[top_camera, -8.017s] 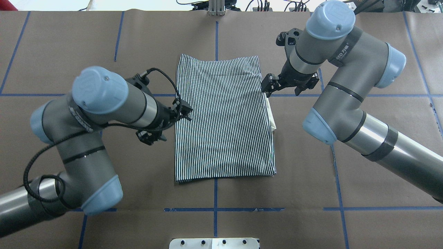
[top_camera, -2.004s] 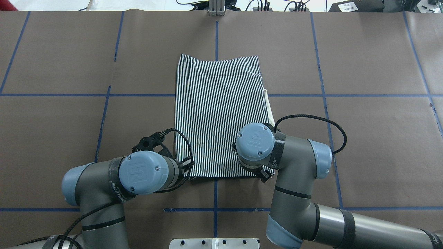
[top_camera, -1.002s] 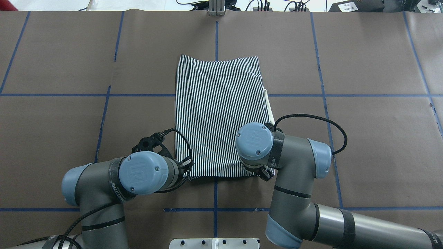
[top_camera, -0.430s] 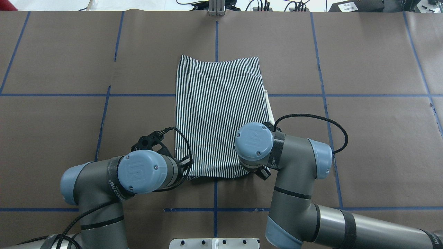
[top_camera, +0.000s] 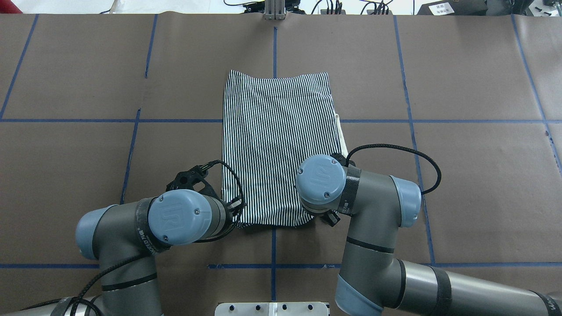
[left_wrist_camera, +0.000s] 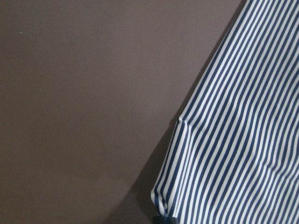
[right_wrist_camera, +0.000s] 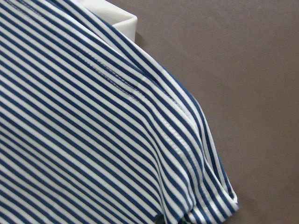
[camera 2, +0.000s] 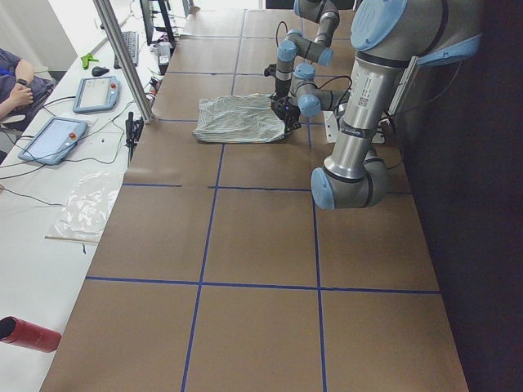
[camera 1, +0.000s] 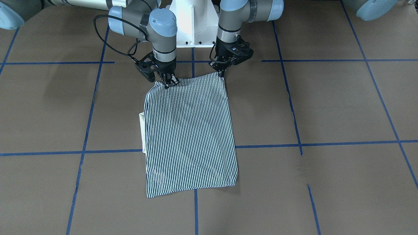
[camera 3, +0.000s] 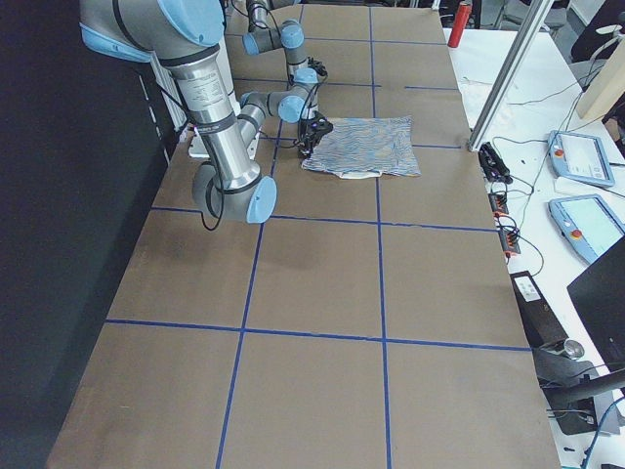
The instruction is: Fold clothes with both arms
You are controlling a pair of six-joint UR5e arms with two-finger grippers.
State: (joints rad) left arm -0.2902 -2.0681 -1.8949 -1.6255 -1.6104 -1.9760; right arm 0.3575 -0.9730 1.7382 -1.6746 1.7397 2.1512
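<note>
My black two-finger left gripper [camera 1: 222, 74] and right gripper [camera 1: 168, 82] pinch the navy-and-white striped polo shirt [camera 1: 191, 137] by its two corners nearest me; uneven lifting could slip one, skewing the fold.

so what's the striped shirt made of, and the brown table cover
Striped shirt: looks like soft matte knit, likely cotton jersey; it drapes and bunches at its lifted corner. Table cover: seemingly matte brown kraft paper, with sheet seams and a straight edge.
</note>
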